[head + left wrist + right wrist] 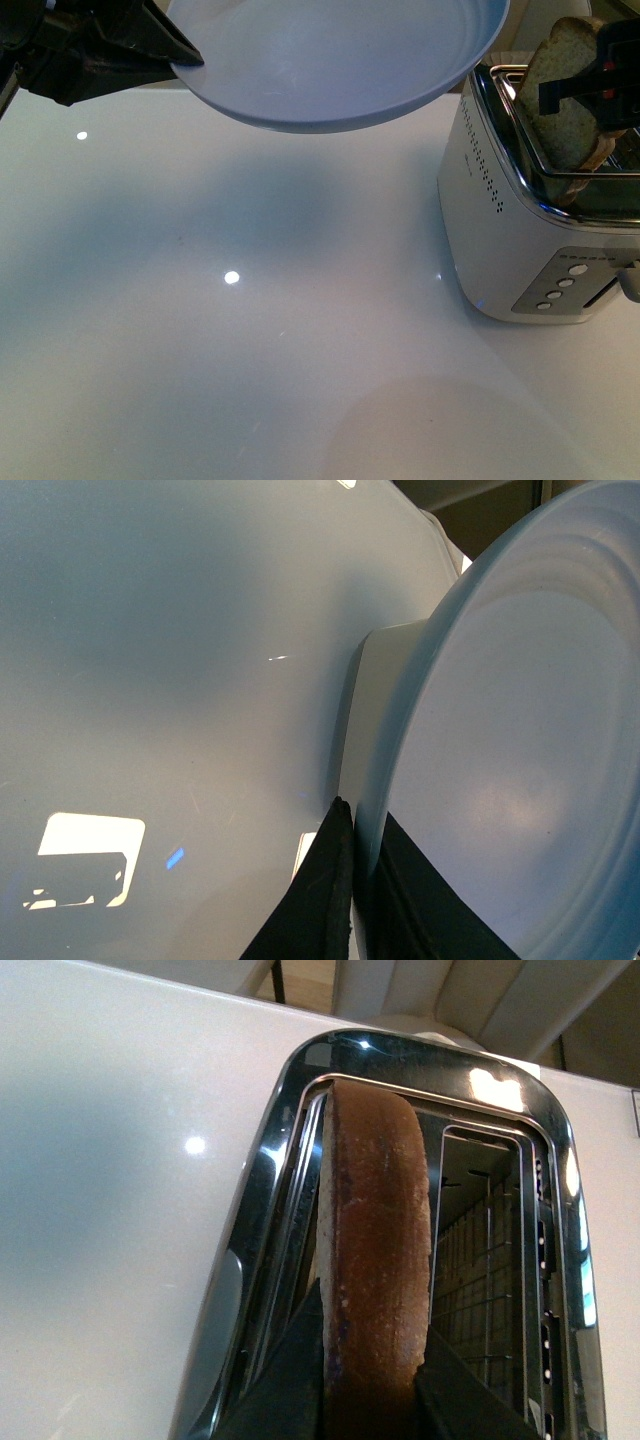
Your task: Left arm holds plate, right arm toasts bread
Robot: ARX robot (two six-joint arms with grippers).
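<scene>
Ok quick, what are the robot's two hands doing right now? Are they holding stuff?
Left gripper: closed on the rim of the plate.
Right gripper: closed on the bread, at the slot of the toaster.

Plate (340, 60): round, shallow, pale blue-grey, low rim. Held tilted above the desk (250, 350) near its far edge, rim pinched between left gripper (362, 875) black wedge fingers (322, 905).

Bread (565, 90): pale slice, darker crust, standing on edge and leaning. Lower end sits in a toaster (500, 220) slot by the desk's right edge, clamped by right gripper (370, 1385).
</scene>
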